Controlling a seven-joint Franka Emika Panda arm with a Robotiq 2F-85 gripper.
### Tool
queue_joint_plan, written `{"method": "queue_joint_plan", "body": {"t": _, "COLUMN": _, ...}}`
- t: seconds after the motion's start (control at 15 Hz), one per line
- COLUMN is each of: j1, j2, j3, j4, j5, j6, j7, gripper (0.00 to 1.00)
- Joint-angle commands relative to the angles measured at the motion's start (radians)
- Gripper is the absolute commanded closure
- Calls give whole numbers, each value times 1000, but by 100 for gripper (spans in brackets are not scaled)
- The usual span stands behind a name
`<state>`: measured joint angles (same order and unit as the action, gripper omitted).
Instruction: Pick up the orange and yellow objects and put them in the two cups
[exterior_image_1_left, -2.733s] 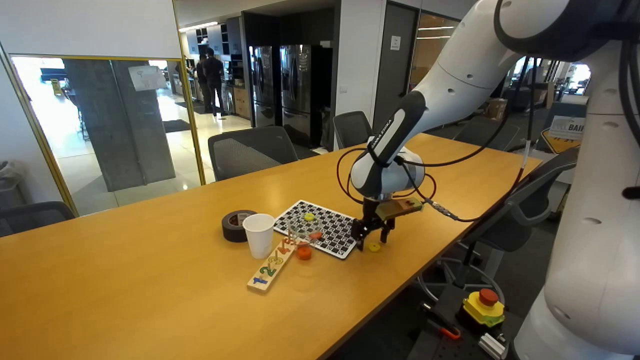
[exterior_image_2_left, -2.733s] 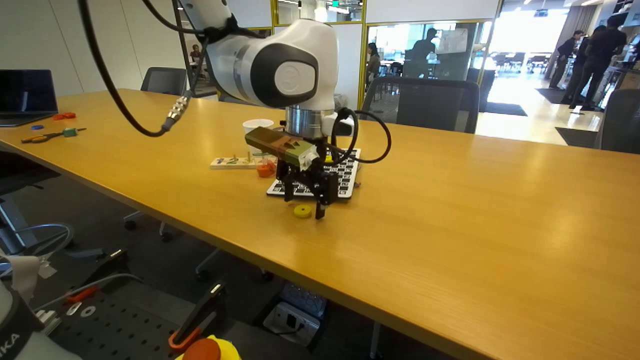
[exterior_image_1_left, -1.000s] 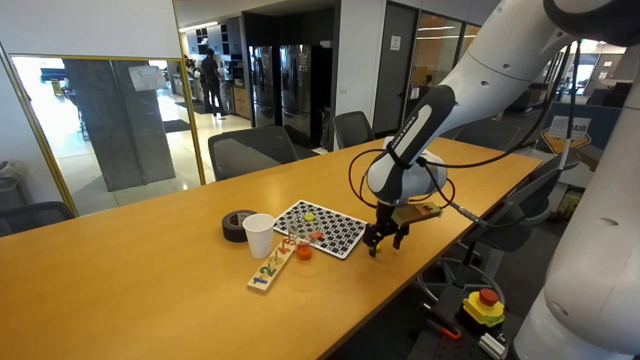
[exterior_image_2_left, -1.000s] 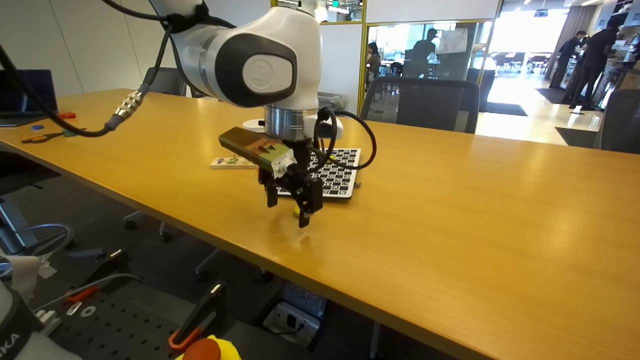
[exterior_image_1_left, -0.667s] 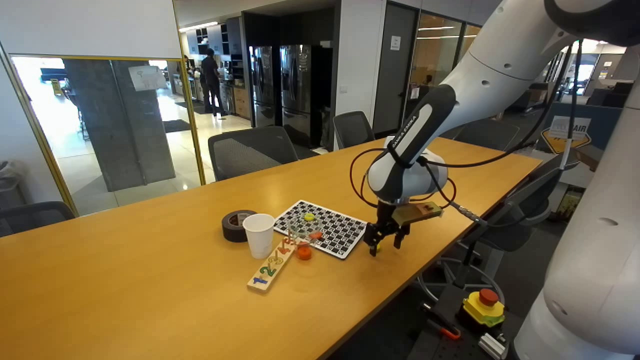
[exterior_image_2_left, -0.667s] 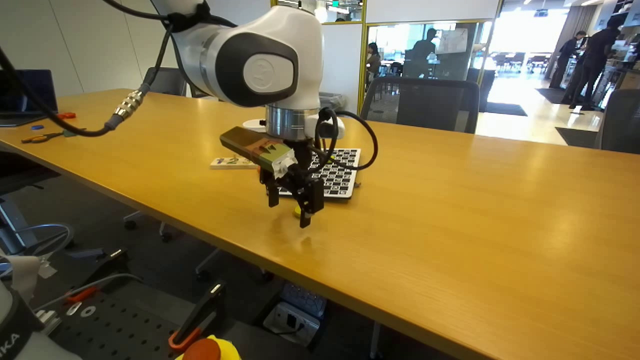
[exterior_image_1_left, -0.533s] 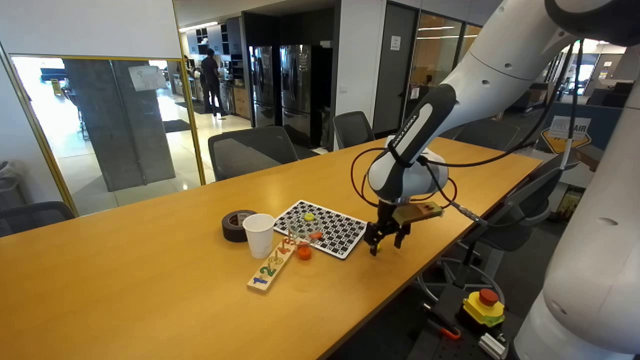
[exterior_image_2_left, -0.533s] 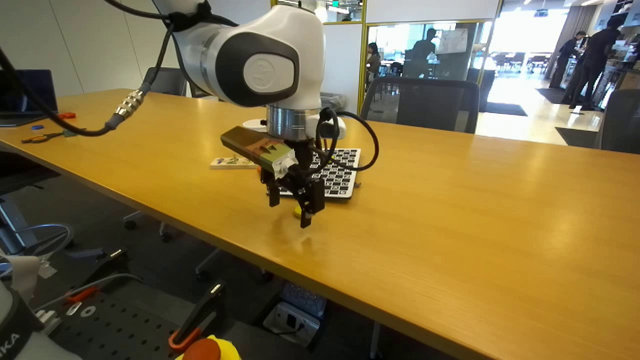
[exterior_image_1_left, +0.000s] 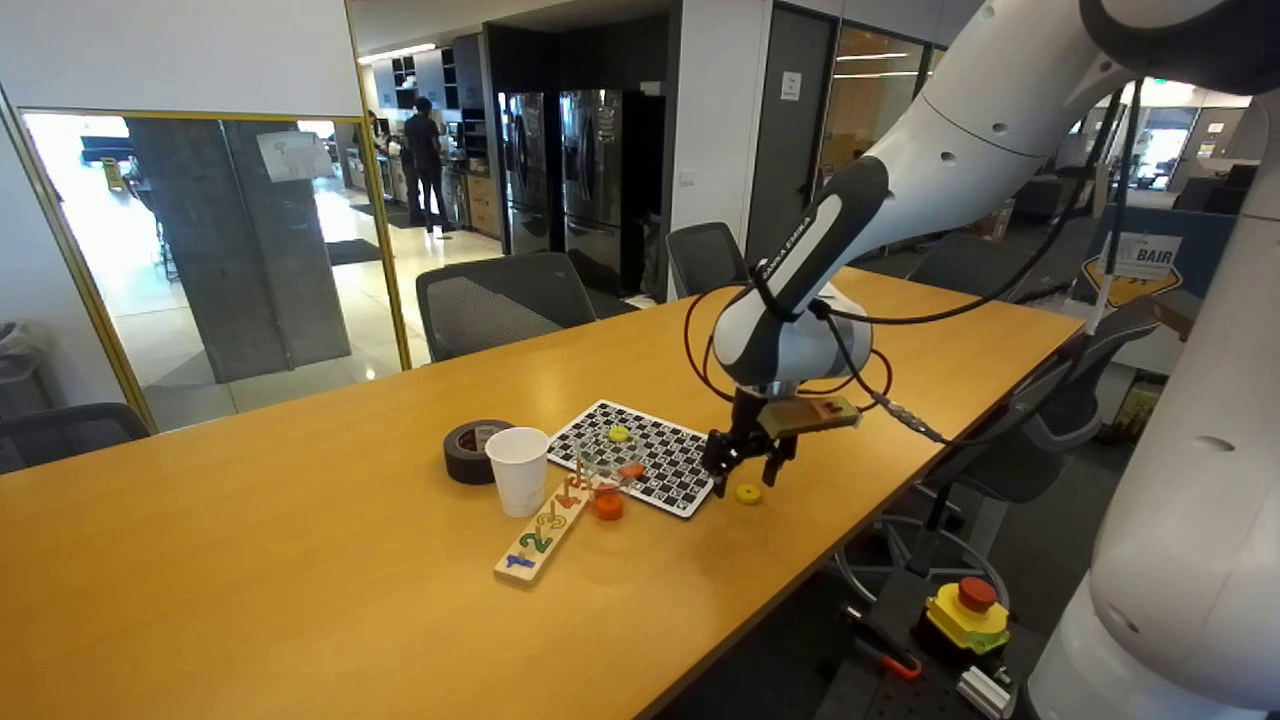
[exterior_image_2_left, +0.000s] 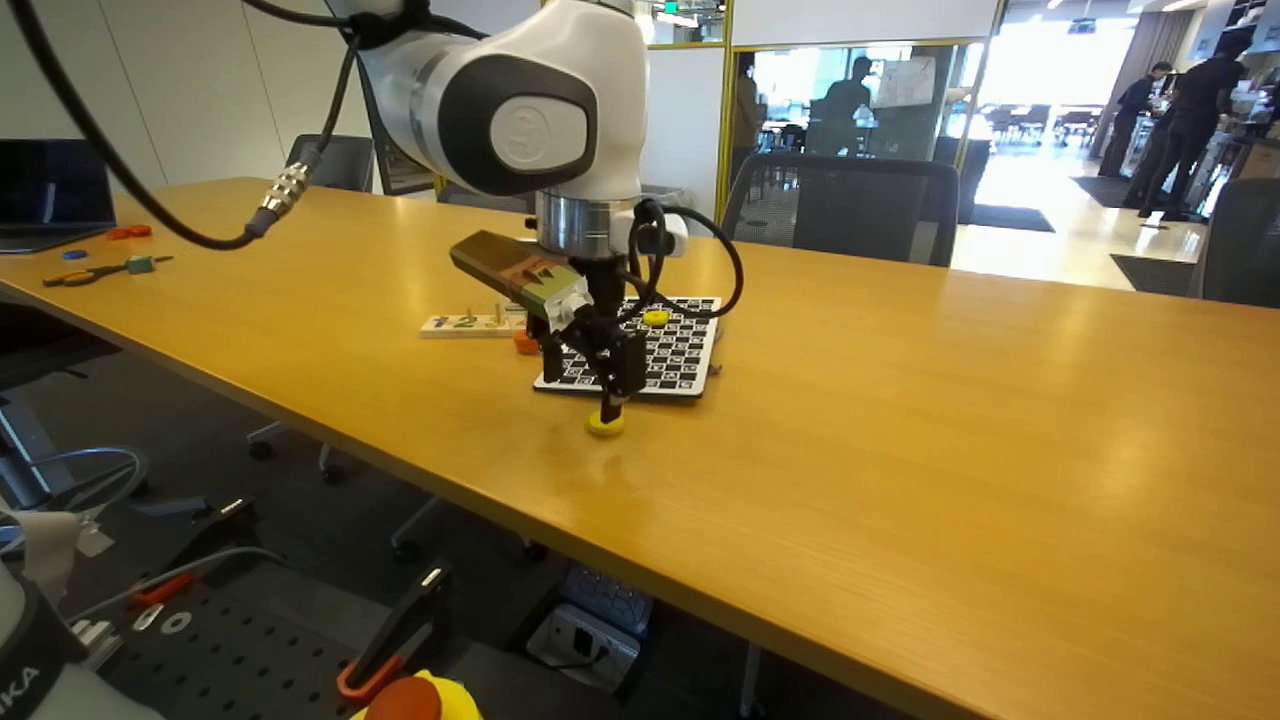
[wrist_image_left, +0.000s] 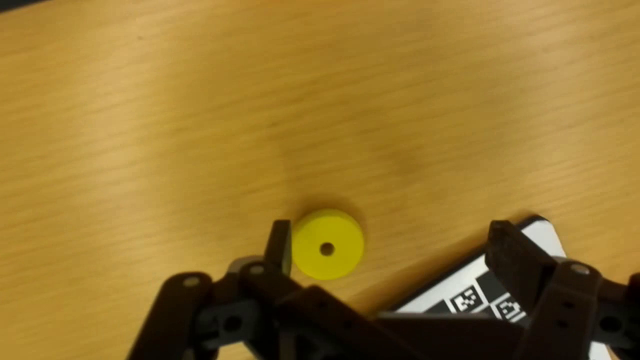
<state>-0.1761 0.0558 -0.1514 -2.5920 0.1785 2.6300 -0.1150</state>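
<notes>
A yellow disc with a centre hole (wrist_image_left: 327, 245) lies flat on the table. My gripper (wrist_image_left: 390, 225) hovers over it with jaws wide apart and nothing held. In the wrist view the left finger is right beside the disc's edge; touching or not I cannot tell. Another yellow disc (exterior_image_2_left: 655, 318) rests on the checkered board. In an exterior view an orange piece (exterior_image_1_left: 608, 506) sits at the wooden strip's end, and another orange piece (exterior_image_1_left: 631, 470) shows in or behind a see-through cup (exterior_image_1_left: 590, 455). A white cup (exterior_image_1_left: 518, 470) stands upright farther left.
The checkered board (exterior_image_1_left: 680, 470) lies partly under my gripper. A numbered peg strip (exterior_image_1_left: 530, 553) and a dark roll that looks like tape (exterior_image_1_left: 465, 460) flank the white cup. A laptop (exterior_image_2_left: 50, 190), pliers (exterior_image_2_left: 95, 273) and small red pieces (exterior_image_2_left: 128, 231) lie farther along the table.
In an exterior view my open gripper has moved left and slightly up over the last half second. The yellow disc on the table, mostly hidden by a finger before, now shows there.
</notes>
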Motion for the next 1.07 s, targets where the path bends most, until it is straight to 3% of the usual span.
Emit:
{"method": "queue_joint_plan", "body": {"t": 0.0, "j1": 17, "j2": 82, "j3": 23, "j4": 108, "j5": 39, "j6": -7, "j7": 18, "gripper": 0}}
{"method": "queue_joint_plan", "body": {"t": 0.47, "j1": 27, "j2": 165, "j3": -28, "j4": 212, "j5": -127, "j6": -58, "j7": 219, "gripper": 0}}
{"method": "queue_joint_plan", "body": {"t": 1.0, "j1": 16, "j2": 130, "j3": -22, "j4": 177, "j5": -117, "j6": -143, "j7": 204, "gripper": 0}}
